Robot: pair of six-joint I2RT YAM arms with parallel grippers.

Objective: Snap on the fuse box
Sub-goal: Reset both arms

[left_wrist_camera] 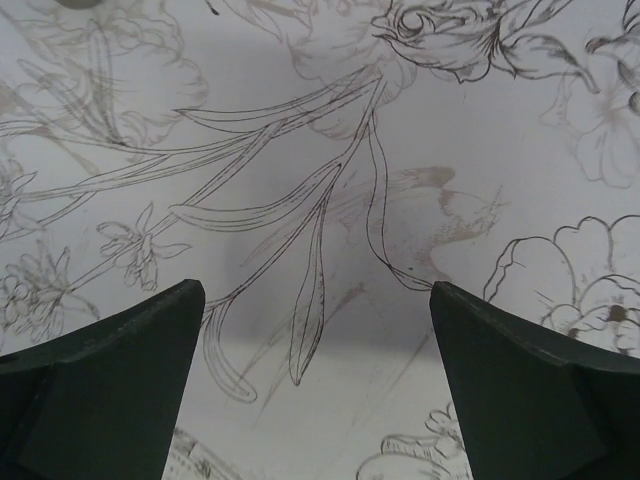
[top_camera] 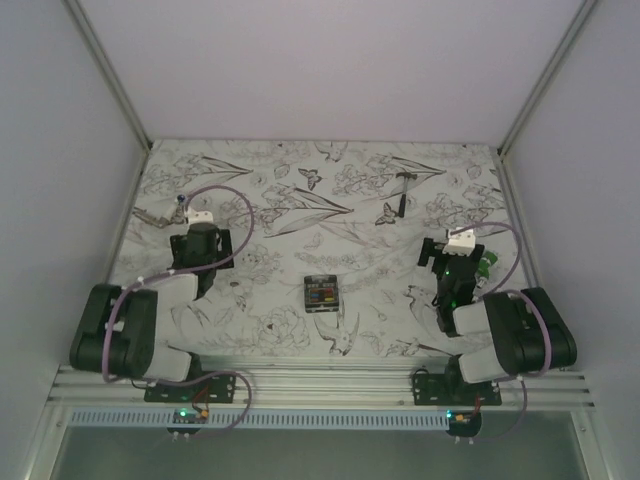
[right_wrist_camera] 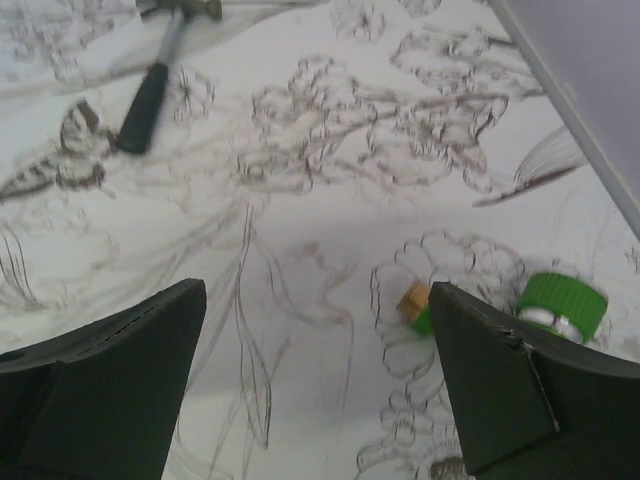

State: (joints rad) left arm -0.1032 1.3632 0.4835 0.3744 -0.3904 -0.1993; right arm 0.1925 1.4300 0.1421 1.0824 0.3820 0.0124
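Hammer [top_camera: 403,190], green object [top_camera: 487,262] lie clear of fuse box [top_camera: 321,294].

Soft even light, faint shadows. Right wrist view smeared, worst on hammer [right_wrist_camera: 150,90] at 11 o'clock. Top view grainy.

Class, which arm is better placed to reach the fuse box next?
Left gripper, marginally: the fuse box lies midway, both are open and empty, but a green object crowds the right gripper.
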